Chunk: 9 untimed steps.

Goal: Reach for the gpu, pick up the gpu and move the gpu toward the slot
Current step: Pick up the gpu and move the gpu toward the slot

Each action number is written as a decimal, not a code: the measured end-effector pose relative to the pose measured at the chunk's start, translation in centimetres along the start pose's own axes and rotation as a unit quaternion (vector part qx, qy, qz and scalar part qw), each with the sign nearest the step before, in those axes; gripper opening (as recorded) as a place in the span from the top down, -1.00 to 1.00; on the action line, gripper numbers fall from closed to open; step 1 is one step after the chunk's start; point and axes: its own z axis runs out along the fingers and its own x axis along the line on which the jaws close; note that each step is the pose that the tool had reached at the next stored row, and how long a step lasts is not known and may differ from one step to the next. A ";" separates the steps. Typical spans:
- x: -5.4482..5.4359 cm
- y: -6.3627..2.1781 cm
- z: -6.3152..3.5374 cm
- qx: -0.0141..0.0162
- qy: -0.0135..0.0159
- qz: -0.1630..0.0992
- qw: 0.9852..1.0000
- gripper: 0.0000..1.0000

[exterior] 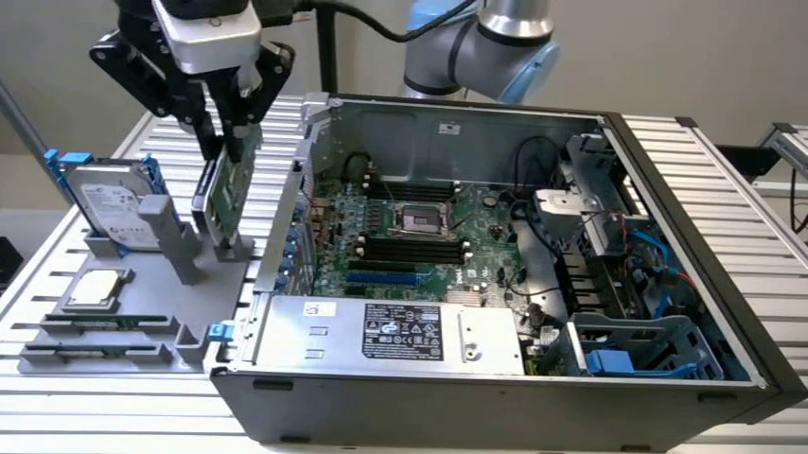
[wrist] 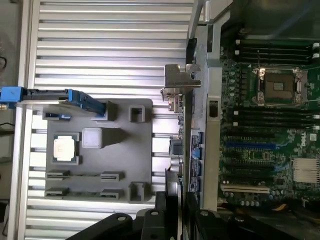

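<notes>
The black robot gripper (exterior: 230, 132) is clamped on the thin green circuit-board gpu (exterior: 225, 194). The card stands upright above the grey plastic parts tray (exterior: 139, 284), beside the open black computer case (exterior: 505, 284).

The arm (exterior: 499, 43) is silver-grey tubing with pale blue joint caps, and a black cable runs along it. Its gripper (exterior: 234, 142) is black, angular linkage (two slim dark fingers (exterior: 206, 118)) beneath a white-and-grey wrist block (exterior: 208, 33).
</notes>
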 end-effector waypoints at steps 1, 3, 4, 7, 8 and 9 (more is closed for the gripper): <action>-0.5 -0.01 -0.46 0.000 0.001 0.000 1.000 0.48; -1.3 -0.05 -1.15 -0.001 0.002 0.000 1.000 0.48; -1.8 -0.06 -1.35 -0.001 0.002 0.000 1.000 0.48; -3.2 -0.11 -1.70 -0.003 0.004 0.000 1.000 0.48; -3.6 -0.12 -1.76 -0.003 0.004 0.000 1.000 0.48; -4.0 -0.13 -1.81 -0.004 0.005 0.000 1.000 0.48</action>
